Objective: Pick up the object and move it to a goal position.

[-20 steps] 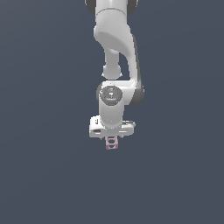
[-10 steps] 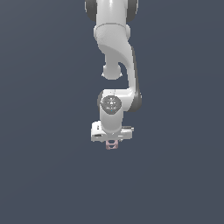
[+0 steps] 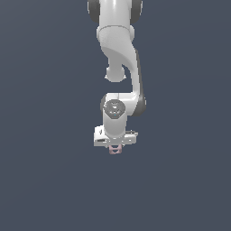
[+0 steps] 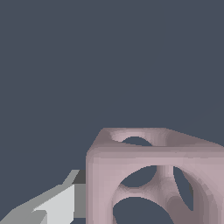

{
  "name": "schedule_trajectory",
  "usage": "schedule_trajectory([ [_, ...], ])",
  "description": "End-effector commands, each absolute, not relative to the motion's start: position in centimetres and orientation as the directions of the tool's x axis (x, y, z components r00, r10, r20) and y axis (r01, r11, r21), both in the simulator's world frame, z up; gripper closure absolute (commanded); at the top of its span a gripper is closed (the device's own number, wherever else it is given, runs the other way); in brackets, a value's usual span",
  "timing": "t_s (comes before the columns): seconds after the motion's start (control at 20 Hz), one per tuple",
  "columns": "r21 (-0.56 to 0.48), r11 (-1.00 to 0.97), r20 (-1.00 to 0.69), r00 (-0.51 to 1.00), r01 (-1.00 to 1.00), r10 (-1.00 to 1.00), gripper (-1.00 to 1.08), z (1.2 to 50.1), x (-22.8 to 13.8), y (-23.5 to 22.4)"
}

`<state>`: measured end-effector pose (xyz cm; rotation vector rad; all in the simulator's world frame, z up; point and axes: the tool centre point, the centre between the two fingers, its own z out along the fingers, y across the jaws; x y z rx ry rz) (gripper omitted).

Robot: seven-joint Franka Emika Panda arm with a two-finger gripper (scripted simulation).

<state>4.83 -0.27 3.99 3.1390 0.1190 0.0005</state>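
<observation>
- Pink block, the object (image 3: 115, 150), sits at 6 o'clock right under the pincer (image 3: 115, 148), peeking out below the white hand.
- Wrist view: object (image 4: 155, 177) fills the near field, one grey fingertip (image 4: 52, 203) just beside its face. Round through-holes visible.
- Pincer looks clamped on the object; contact itself is hidden, so that's a judgement.
- Arm hangs vertical, wrist straight down, likely to keep the small block centred during carry.
- No goal marker visible.

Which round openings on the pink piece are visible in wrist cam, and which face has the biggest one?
The pink piece shows holes on three faces; the largest-looking one is on the broad face nearest the camera, beside the pale finger.
</observation>
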Motion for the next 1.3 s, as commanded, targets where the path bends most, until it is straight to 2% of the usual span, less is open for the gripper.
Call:
schedule_trajectory([
  [0.0, 0.0, -0.997, 0.0, 0.997, 0.077, 0.077, 1.08, 4.0, 4.8, -0.2],
  [0.3, 0.0, -0.997, 0.0, 0.997, 0.076, 0.076, 1.08, 4.3, 4.9, -0.3],
  [0.6, 0.0, -0.997, 0.0, 0.997, 0.076, 0.076, 1.08, 6.9, 5.3, -0.5],
  [1.25, 0.0, -0.997, 0.0, 0.997, 0.076, 0.076, 1.08, 19.1, 7.3, -1.7],
])
